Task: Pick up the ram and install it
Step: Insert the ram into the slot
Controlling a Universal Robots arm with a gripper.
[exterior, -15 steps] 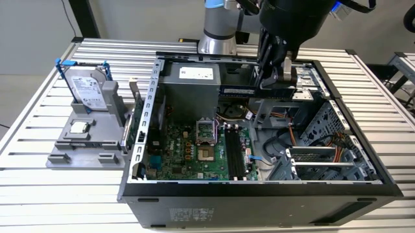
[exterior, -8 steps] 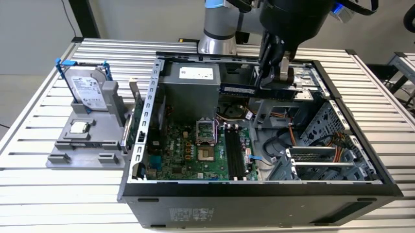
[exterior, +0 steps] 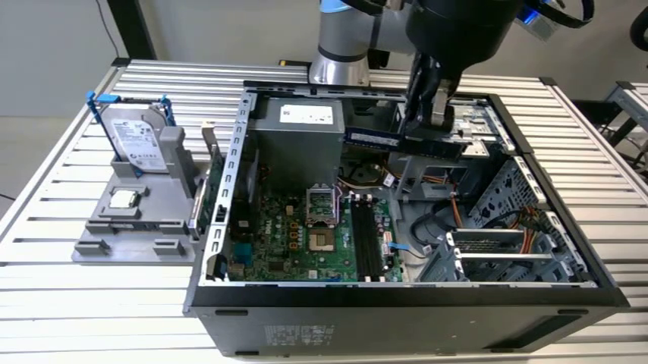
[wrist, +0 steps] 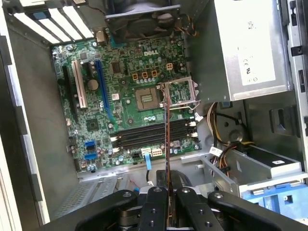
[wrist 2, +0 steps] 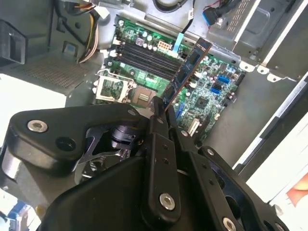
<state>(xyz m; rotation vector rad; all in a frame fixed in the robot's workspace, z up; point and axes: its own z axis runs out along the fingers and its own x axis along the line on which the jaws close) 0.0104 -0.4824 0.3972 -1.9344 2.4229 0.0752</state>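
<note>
Hanging over the open computer case, the gripper was clamped on the ram, holding it level and well above the motherboard, seemingly so its edge could run along the black memory slots inside, which looked empty; a grey power supply sat beside the board in the same case.

The ram hangs over the open case, seemingly above the motherboard.

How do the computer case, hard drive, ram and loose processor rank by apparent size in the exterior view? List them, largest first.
Largest: computer case
Then: hard drive
Then: ram, longer than the drive but far narrower, so that pair is close
Smallest: processor
</note>
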